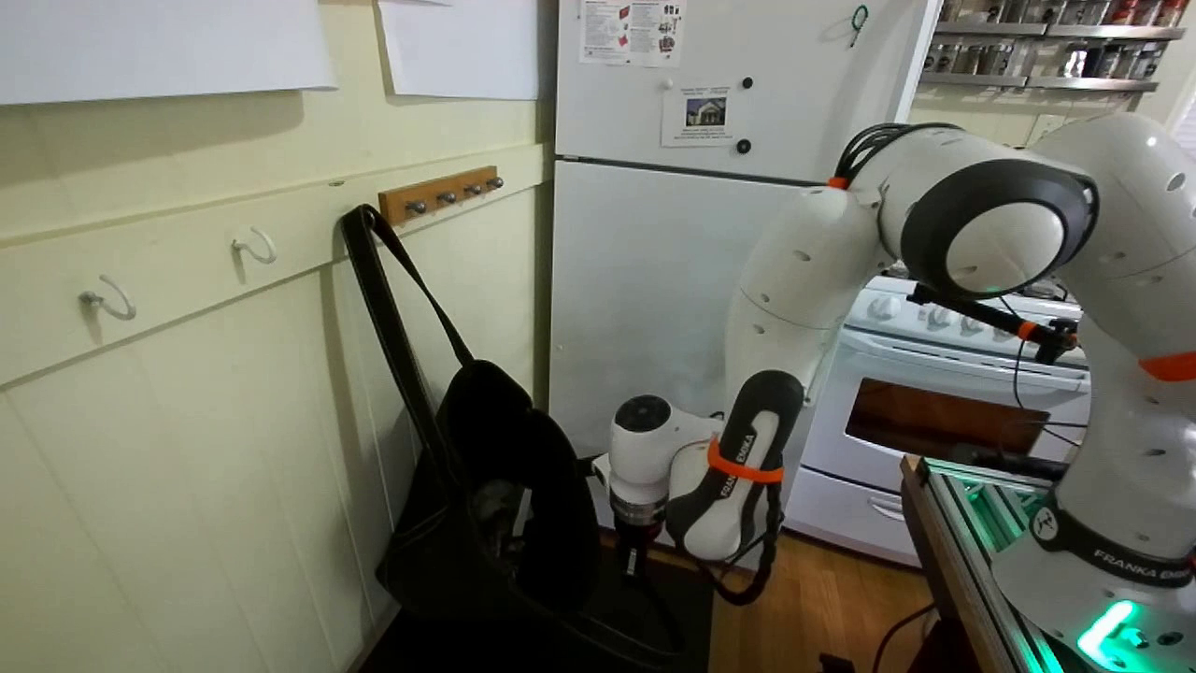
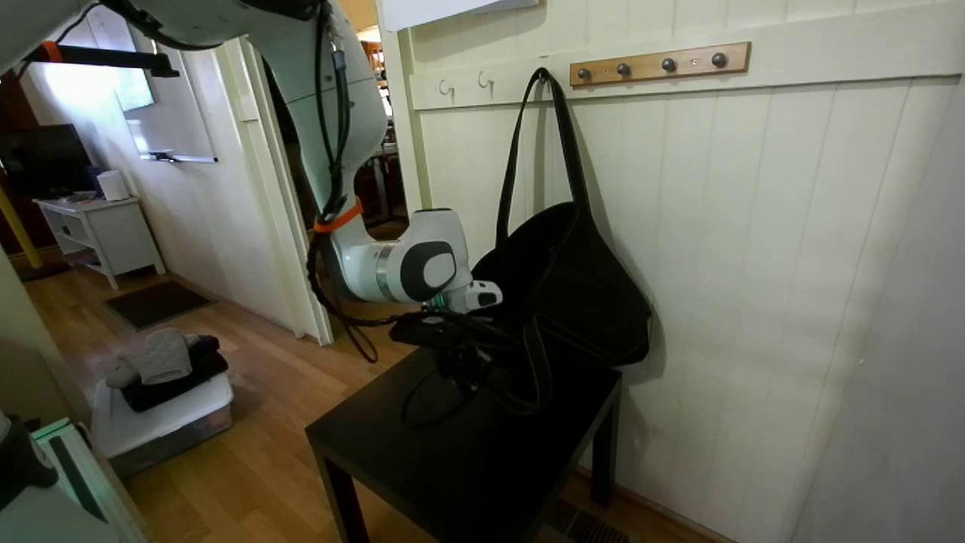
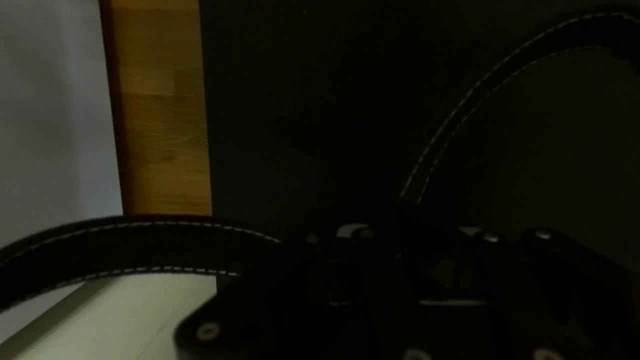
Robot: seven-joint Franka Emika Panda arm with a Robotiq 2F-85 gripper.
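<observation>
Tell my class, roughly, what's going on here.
A robot arm is at work on a black bag. Its gripper is at the bag's lower strap, above a black table; the jaws are shut on it. The bag hangs open from the wall by its upper strap.

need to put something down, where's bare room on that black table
The black table looks bare, though dark, between the floor by the fridge and the curving strap. Crowded toward the wall, where bag, strap and tool bunch up.
</observation>
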